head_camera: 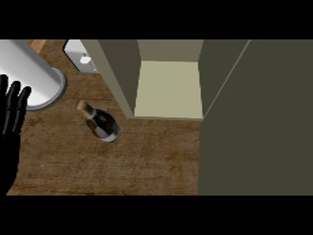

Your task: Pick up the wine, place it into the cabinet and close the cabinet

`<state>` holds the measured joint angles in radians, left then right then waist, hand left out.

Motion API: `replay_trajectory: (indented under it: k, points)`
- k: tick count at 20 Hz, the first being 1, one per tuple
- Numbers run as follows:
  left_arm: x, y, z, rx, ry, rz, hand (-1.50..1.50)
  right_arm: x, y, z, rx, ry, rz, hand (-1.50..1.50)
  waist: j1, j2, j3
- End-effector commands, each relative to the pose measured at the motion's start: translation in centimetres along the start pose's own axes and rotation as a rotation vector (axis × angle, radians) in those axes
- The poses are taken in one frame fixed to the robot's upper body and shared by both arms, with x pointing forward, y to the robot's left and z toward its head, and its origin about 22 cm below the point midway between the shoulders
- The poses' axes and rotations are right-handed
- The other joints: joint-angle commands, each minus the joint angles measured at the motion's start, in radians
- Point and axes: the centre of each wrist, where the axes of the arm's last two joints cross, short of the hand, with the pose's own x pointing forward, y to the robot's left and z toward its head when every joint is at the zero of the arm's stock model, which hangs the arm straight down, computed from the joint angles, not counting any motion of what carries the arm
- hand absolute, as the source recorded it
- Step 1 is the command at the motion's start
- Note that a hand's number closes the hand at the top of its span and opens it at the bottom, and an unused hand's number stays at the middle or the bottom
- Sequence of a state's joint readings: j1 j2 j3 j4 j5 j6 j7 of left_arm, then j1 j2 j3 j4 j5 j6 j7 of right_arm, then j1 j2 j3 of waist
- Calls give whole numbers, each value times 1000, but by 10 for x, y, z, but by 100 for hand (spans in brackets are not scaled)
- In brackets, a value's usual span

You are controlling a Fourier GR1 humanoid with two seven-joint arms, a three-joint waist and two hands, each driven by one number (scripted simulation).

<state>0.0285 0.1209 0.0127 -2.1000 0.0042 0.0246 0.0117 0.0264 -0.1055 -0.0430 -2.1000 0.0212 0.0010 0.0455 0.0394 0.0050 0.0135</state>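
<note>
A dark wine bottle (102,123) with a cork-coloured top stands on the brown counter (104,165), just left of the cabinet. The olive cabinet (114,73) is open, showing a pale empty shelf (170,87); its open door (264,119) fills the right side of the view. My left hand (2,124) rests at the left edge, open with fingers pointing up, well to the left of the bottle. The right hand does not show.
A large white cylinder (19,66) on a grey round base stands at the back left. A white appliance (81,57) sits behind the cabinet's left wall. Bare counter lies in front of the bottle.
</note>
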Motion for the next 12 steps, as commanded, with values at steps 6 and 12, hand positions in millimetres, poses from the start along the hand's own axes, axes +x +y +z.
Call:
replay_trajectory:
  k: [6, 12]
  points:
    - [0, -23, -24, -500, -188, 232, -150, 14, 14, 13, 72, -42, -58, -150, -75, -7, -15]
    - [-9, -26, -10, -577, 48, 535, -150, 50, 24, 33, 289, 20, -224, -150, -51, -9, -14]
